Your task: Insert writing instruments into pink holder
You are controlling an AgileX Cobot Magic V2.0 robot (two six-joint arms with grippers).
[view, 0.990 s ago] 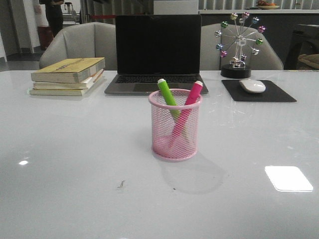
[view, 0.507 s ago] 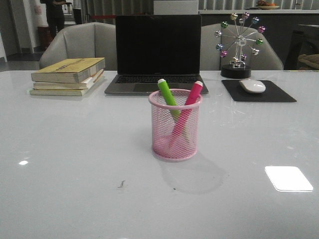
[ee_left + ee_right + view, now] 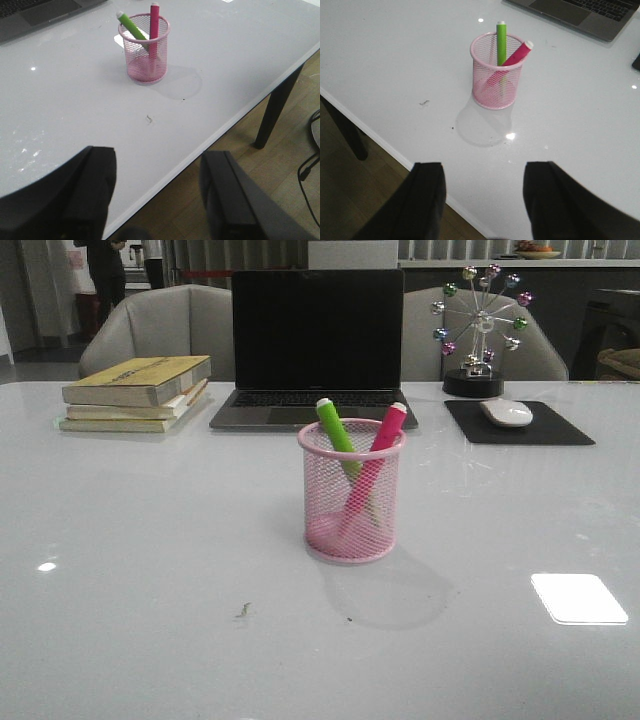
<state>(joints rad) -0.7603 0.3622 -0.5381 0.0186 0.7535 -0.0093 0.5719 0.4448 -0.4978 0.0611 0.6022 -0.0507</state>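
pink wire mesh catches the eye first: the pink holder (image 3: pixel 351 492) stands upright near the middle of the white table (image 3: pixel 150 590), a little in front of the open laptop (image 3: pixel 316 345), and both writing instruments are already inside it. the lime green marker (image 3: pixel 336 430) leans toward the left side of the rim and the magenta marker (image 3: pixel 380 445) leans toward the right, their shafts crossing lower down inside the mesh, each pale tip poking up just above the rolled rim. from the left wrist view the same cup (image 3: pixel 147 47) sits well away across the tabletop, with the left gripper (image 3: pixel 157 192) hanging back over the table's near edge, its two dark fingers (image 3: pixel 87 190) spread wide apart with nothing between them. the right gripper (image 3: pixel 485 200) is likewise back at the table edge, its fingers (image 3: pixel 427 200) parted and empty, the cup (image 3: pixel 498 70) well apart from it farther onto the table. a stack of books (image 3: pixel 136 392) lies at the back left, beside the laptop. at the back right a white mouse (image 3: pixel 506 412) rests on a black mouse pad (image 3: pixel 520 423), and behind that stands a small ferris-wheel ornament (image 3: pixel 480 330) with coloured balls. a tiny dark speck (image 3: pixel 243 611) lies on the table in front of the cup, to its left.
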